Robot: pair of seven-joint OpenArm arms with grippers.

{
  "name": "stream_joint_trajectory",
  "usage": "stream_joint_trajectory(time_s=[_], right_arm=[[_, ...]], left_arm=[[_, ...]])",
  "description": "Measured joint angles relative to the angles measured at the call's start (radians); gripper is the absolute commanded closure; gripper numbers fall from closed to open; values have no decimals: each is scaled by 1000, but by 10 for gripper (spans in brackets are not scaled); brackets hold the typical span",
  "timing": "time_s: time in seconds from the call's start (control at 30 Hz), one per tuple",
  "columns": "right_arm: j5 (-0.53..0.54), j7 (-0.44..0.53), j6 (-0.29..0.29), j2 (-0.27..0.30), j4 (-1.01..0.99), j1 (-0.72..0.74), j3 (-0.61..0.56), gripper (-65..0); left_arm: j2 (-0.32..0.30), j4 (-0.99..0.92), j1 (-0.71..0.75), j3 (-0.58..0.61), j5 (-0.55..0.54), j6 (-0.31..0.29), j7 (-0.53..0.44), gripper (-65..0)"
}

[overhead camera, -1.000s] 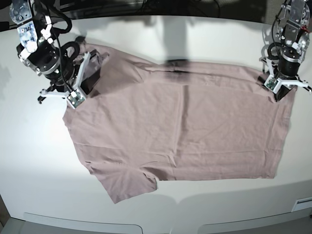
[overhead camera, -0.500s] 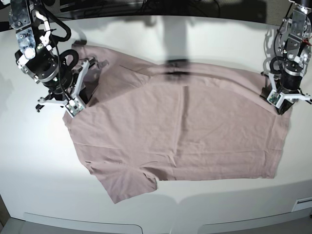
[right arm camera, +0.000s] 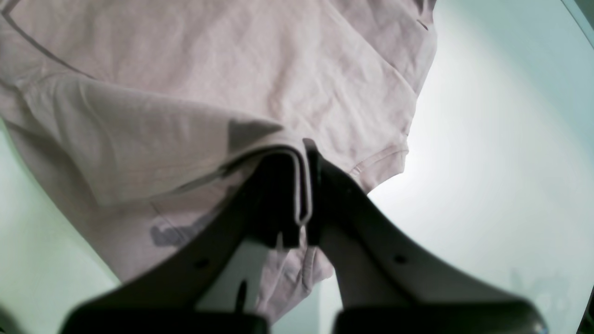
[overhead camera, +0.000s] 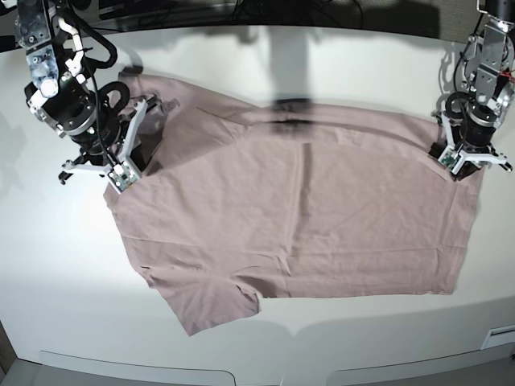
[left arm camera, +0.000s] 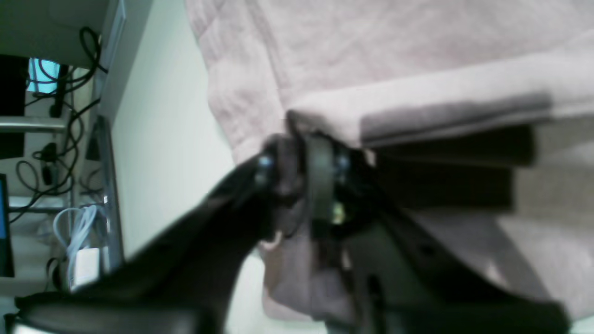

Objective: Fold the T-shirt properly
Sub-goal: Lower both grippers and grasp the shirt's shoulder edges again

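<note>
I hold the T-shirt (overhead camera: 298, 217) by its far edge, left gripper (overhead camera: 459, 161) starting to open and right gripper (overhead camera: 129, 165) clamped on cloth, ready to fold it toward the table's (overhead camera: 48, 265) near edge.

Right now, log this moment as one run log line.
left gripper: opening at mauve-pink cotton T-shirt hem corner | right gripper: shut on shoulder fold | shirt: mostly flat on white table

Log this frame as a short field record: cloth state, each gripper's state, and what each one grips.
cloth: T-shirt, mauve-pink, spread mostly flat on the white table
left gripper: slightly open and opening at the T-shirt's far hem corner; wrist view shows a pinched fold of cloth
right gripper: shut on the T-shirt at its shoulder end; a doubled edge sits between the fingers in the wrist view
lifted part: cloth near both grips raised off the table
near sleeve: flat, untouched
fold: none completed yet
</note>
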Motion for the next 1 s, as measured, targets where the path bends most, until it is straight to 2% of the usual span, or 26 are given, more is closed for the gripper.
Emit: stream_joint_trajectory(time_s=[0.07, 0.4, 0.63, 0.73, 0.87, 1.0], right_arm=[[0, 0, 0, 0, 0, 0, 0, 0], [0, -7, 0, 0, 0, 0, 0, 0], [0, -7, 0, 0, 0, 0, 0, 0], [-1, -8, 0, 0, 0, 0, 0, 0], [-3, -8, 0, 0, 0, 0, 0, 0], [-4, -8, 0, 0, 0, 0, 0, 0]], left_arm=[[0, 0, -7, 0, -13, 0, -39, -150], [5, -6, -69, 0, -13, 0, -32, -150], [41, -77, -80, 0, -8, -1, -8, -150], [30, -76, -85, 0, -4, 16, 65, -150], [13, -77, -83, 0, -4, 109, 77, -150], [11, -77, -82, 0, -42, 109, 127, -150]])
